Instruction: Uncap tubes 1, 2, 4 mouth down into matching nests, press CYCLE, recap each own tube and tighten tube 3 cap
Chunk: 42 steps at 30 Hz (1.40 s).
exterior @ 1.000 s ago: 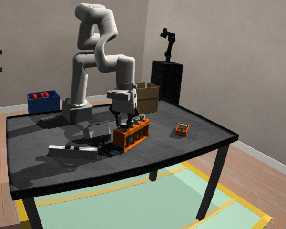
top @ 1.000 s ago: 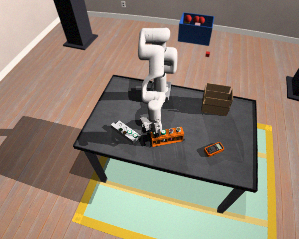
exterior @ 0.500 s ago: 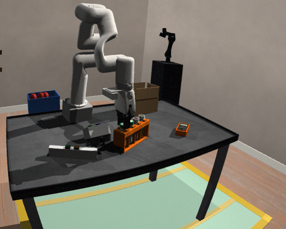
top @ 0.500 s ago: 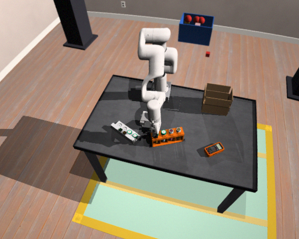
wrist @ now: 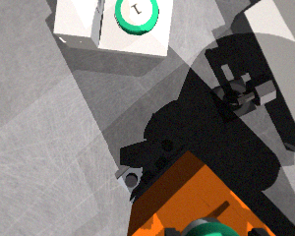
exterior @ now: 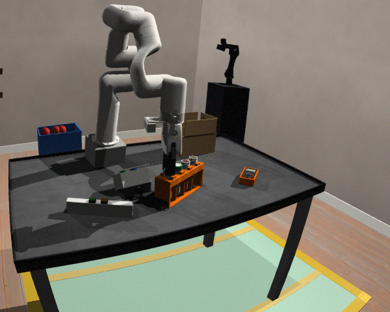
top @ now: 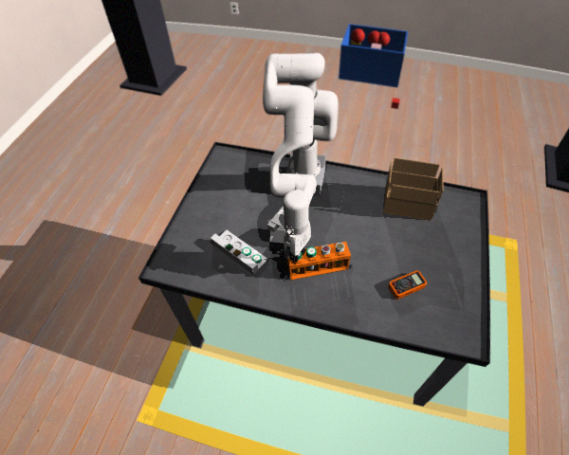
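One off-centre bite risked on the green cap (wrist: 208, 230), seated at the orange decapping station's (top: 319, 266) end nearest the cap tray (top: 219, 239), gripper (exterior: 169, 169) part-spread astride it, pinch untellable: slipping when twisted, tube left capped.

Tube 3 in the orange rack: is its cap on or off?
On. In the top view a green cap covers it, while tube 2 and tube 1 show open mouths.
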Motion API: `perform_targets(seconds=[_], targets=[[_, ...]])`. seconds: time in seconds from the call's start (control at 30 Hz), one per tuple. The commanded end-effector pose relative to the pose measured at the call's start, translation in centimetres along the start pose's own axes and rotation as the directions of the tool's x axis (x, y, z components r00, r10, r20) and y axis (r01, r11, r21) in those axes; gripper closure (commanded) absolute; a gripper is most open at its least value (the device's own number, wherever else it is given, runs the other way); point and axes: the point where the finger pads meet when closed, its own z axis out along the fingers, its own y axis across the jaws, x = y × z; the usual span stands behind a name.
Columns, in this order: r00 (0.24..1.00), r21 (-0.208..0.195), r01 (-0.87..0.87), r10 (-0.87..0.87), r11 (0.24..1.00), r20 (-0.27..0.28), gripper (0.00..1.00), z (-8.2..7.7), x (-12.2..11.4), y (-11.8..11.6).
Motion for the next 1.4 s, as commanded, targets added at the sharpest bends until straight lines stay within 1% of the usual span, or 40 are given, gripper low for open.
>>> perform_targets(seconds=[0.0, 0.37, 0.47, 0.6, 0.67, 0.77, 0.87, 1.03, 1.17, 1.23, 1.27, 1.37], targets=[[1.000, 0.005, -0.006, 0.006, 1.000, -0.008, 1.00, -0.09, -0.04, -0.11], [1.000, 0.005, -0.006, 0.006, 1.000, -0.008, 1.00, -0.09, -0.05, -0.11], [0.990, 0.003, 0.143, -0.143, 0.990, -0.008, 1.00, -0.10, -0.05, -0.11], [0.941, 0.002, 0.337, -0.337, 0.941, -0.009, 1.00, -0.11, -0.05, -0.11], [0.941, 0.002, 0.337, -0.337, 0.941, -0.009, 1.00, -0.11, -0.05, -0.11], [0.880, 0.000, 0.474, -0.474, 0.881, -0.009, 1.00, -0.12, -0.05, -0.11], [0.800, -0.001, 0.600, -0.600, 0.800, -0.009, 1.00, -0.13, -0.05, -0.11], [0.640, -0.003, 0.768, -0.768, 0.640, -0.011, 1.00, -0.14, -0.05, -0.11], [0.491, -0.005, 0.871, -0.871, 0.491, -0.011, 1.00, -0.15, -0.05, -0.10], [0.491, -0.005, 0.871, -0.871, 0.491, -0.011, 1.00, -0.15, -0.05, -0.10], [0.428, -0.005, 0.904, -0.904, 0.428, -0.007, 1.00, -0.15, -0.05, -0.11], [0.288, -0.006, 0.958, -0.958, 0.288, -0.007, 1.00, -0.16, -0.05, -0.10]])
